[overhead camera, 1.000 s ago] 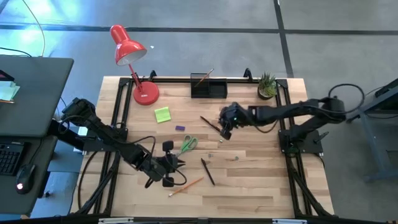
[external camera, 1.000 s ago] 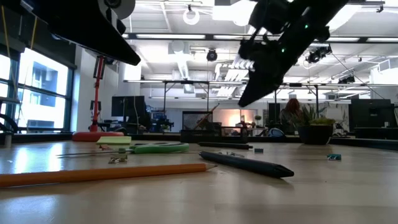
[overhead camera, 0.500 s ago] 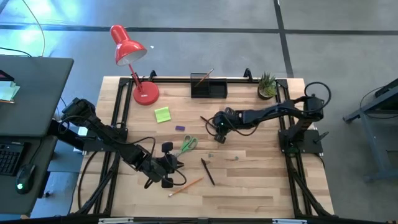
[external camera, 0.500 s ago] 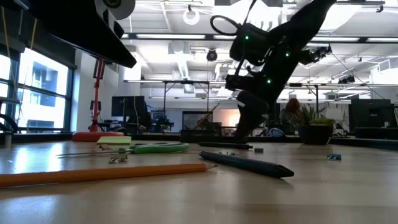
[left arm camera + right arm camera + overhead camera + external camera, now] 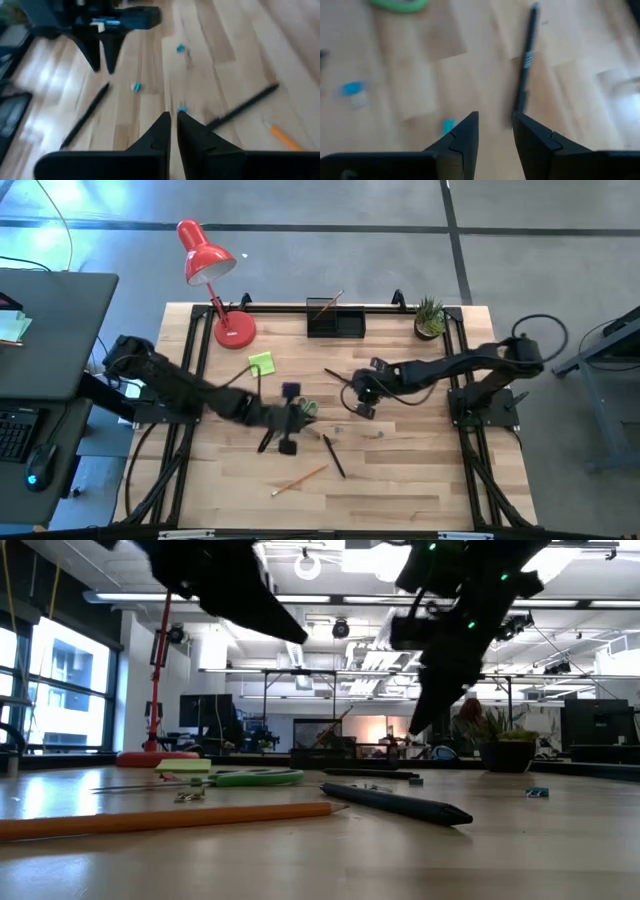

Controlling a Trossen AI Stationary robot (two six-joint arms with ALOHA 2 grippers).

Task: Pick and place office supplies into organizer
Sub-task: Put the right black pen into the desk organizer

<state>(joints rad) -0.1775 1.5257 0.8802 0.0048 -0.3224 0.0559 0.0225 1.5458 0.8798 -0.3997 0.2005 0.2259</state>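
Note:
The black organizer [image 5: 335, 321] stands at the far edge with an orange pencil [image 5: 328, 304] leaning in it. The lime-green sticky pad [image 5: 261, 364] lies flat left of the middle. One dark pen [image 5: 338, 377] lies by my right gripper [image 5: 358, 402], which hangs open above the table. Its wrist view shows that pen [image 5: 525, 60] just ahead of the fingers. My left gripper [image 5: 308, 417] is shut and hovers over the green scissors [image 5: 309, 406], covering most of them. A second pen [image 5: 333, 455] and a pencil [image 5: 298, 478] lie nearer. The purple block is hidden.
A red desk lamp [image 5: 215, 280] stands at the far left corner and a small potted plant [image 5: 430, 317] at the far right. Tiny blue bits [image 5: 352, 89] are scattered on the wood mid-table. The table's near right part holds only a small clip [image 5: 378, 434].
My left arm has stretched from the near left part of the table toward the middle, ending over the scissors. My right gripper dipped down toward the table beside the far pen, then rose again and shifted slightly toward the near edge.

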